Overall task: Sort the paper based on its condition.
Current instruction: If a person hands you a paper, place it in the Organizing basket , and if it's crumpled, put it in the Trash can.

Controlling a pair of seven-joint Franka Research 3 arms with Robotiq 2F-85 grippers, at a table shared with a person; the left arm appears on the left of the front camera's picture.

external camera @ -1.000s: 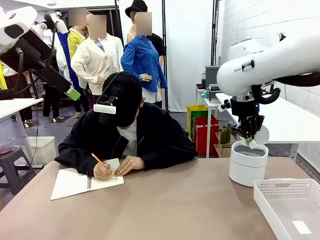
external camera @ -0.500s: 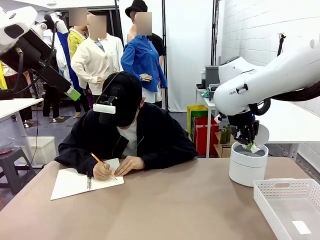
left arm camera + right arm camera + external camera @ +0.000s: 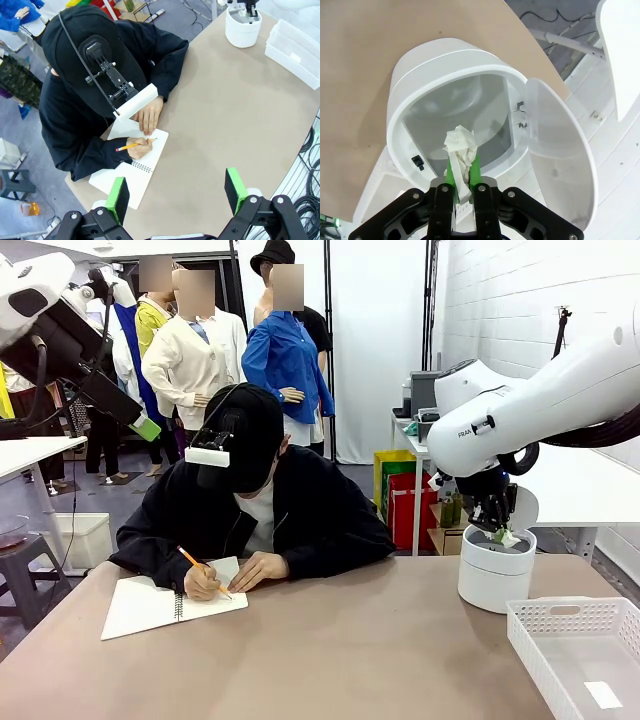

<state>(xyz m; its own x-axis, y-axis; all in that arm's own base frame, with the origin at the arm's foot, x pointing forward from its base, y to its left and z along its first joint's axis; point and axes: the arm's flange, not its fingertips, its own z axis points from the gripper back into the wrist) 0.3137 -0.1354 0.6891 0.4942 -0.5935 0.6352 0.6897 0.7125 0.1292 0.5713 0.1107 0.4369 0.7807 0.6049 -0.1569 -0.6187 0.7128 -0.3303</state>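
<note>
So, right gripper (image 3: 463, 167): jaws pinched together on the paper wad (image 3: 461, 145), green pads squeezing its lower part (the crumpled top sticks out past the fingertips).
paper wad position: hanging in the mouth of the round white bin (image 3: 435, 60), about level with the rim; can't tell whether it touches the inner wall.
bin: far right of the table (image 3: 350, 660), with its lid (image 3: 560, 165) swung open to one side.
right arm: comes in from the right, gripper pointing down over the bin opening.
left gripper (image 3: 176, 192): jaws wide apart, raised high at the left, well clear of the tabletop (looking down at the person and the table).
tray (image 3: 530, 640): white lattice tray at the near right corner, just on the near side of the bin; one flat white slip (image 3: 603, 695) lies in it.
person (image 3: 300, 510): far side, left of centre, bent over the table.
hand (image 3: 205, 582): holds a pencil (image 3: 195, 560) on an open spiral notebook (image 3: 150, 608); the other hand rests at the page edge.
</note>
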